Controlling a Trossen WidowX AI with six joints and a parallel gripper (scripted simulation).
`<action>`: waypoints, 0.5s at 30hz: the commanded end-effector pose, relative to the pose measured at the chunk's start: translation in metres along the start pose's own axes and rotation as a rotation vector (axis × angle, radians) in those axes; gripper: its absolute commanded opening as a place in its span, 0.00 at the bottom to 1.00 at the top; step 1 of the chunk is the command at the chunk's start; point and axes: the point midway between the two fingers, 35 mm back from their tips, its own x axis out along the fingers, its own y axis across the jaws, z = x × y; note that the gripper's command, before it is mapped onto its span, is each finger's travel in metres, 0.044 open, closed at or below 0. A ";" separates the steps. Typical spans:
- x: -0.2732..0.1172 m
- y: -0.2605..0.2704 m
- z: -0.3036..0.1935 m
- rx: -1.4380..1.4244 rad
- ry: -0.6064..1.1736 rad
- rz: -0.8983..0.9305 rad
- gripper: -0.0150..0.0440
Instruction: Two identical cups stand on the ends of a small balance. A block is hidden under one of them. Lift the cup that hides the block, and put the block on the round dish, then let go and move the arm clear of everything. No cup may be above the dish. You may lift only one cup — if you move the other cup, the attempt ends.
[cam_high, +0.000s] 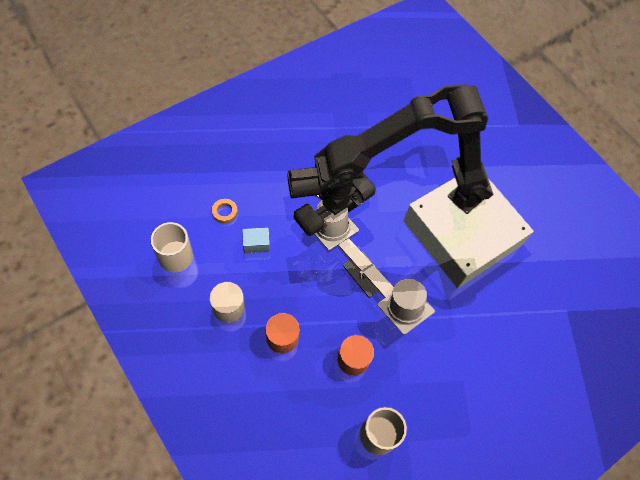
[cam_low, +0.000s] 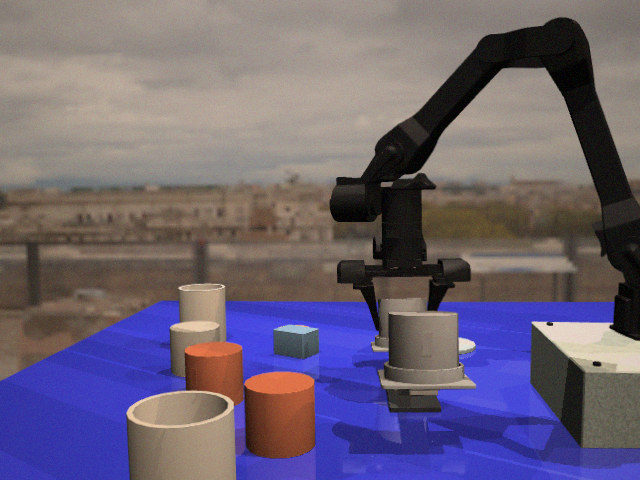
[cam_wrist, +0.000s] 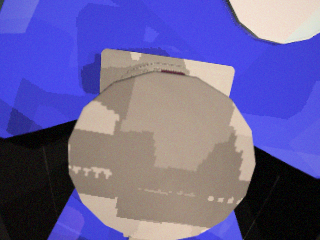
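Cups (cam_high: 408, 300) (cam_low: 422, 341) on balance ends (cam_high: 421, 316) (cam_low: 460, 384).

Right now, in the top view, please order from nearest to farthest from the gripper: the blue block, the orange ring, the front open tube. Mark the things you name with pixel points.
1. Blue block (cam_high: 256, 239) (cam_low: 295, 342), left.
2. Orange ring (cam_high: 216, 211), farther left.
3. Front open tube (cam_high: 383, 430) (cam_low: 180, 446), bottom.

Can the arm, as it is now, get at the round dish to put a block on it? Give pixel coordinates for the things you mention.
Probably not yet: its jaws are shut on the far cup (cam_high: 334, 223) (cam_low: 385, 315) (cam_wrist: 165, 150), which would have to be released elsewhere first. The dish (cam_low: 466, 346) (cam_wrist: 280, 17) itself looks uncovered.
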 end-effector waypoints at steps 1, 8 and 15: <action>-0.007 0.003 0.002 0.003 -0.006 0.008 0.25; -0.015 0.004 0.003 0.003 -0.006 0.008 0.25; -0.024 0.005 0.003 0.003 -0.006 0.008 0.25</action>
